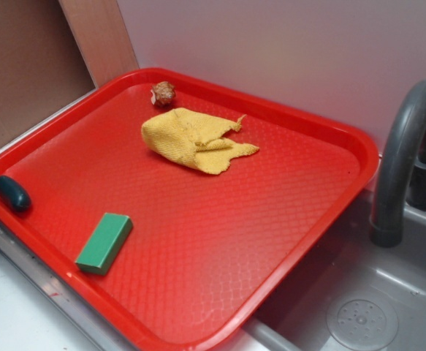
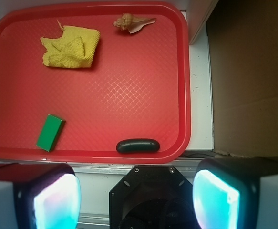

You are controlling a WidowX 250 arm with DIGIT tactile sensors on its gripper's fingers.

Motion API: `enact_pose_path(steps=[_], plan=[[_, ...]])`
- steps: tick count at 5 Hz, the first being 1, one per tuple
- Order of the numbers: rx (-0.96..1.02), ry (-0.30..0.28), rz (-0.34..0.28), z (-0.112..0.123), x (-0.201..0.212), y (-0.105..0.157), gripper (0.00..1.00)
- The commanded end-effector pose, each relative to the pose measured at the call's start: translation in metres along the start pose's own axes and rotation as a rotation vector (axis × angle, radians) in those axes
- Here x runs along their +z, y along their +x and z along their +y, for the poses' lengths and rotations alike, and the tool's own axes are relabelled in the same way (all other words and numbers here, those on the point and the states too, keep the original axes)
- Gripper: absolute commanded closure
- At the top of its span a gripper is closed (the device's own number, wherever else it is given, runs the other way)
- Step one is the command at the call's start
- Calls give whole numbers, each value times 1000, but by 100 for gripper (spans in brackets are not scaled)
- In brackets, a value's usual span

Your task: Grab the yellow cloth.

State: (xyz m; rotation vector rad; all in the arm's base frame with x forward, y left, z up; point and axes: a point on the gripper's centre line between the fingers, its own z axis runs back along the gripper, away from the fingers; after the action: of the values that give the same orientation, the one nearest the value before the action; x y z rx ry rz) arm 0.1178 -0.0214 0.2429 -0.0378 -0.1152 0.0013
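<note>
In the wrist view the gripper is hanging over the grey ledge just outside the near rim of the tray, its two pale fingers standing wide apart with nothing between them — the exterior view is not showing it at all. Nearest to it, one dark oblong object is lying just inside the rim of the single red tray. One green block is sitting flat further along the same edge, well apart from the dark piece. One yellow cloth is lying crumpled toward the far side of the tray, ragged edges showing, untouched and far from the fingers. One brown seashell is resting near the cloth, close to the far rim. Beyond the tray, one grey faucet is arching over one grey sink.
</note>
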Motion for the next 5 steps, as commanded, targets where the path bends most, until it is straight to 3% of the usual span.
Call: enact_pose_path(steps=[1,2,4,5], plan=[[0,0,0,0,0,0,0],[49,-20,8,-8,-14,27,0],[196,-118,8,-26,-61,79,0],[234,-173,46,-42,-101,101,0]])
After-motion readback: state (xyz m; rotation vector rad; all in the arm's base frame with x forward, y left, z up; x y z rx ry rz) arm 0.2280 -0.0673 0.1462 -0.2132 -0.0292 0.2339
